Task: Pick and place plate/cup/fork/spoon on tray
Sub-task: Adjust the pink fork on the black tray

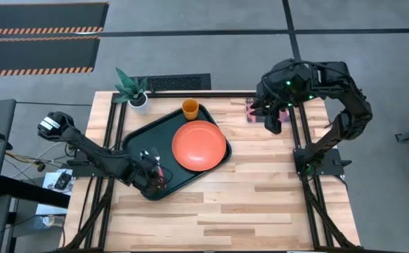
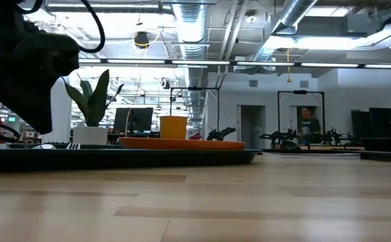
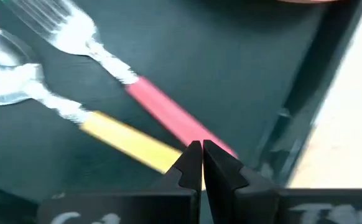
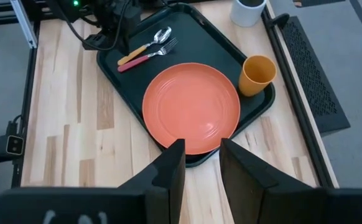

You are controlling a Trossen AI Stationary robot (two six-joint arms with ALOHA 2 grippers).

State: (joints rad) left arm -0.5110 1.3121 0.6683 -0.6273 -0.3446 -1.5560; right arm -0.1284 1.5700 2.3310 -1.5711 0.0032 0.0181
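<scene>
Now the left gripper has its jaws closed together and holds nothing; it hovers just above the handle ends of the fork and the spoon, which lie side by side on the tray. The plate and the cup are also on the tray, so the task seems complete. The right gripper waits with jaws apart, empty, high above the surface, probably to stay out of the way.
</scene>
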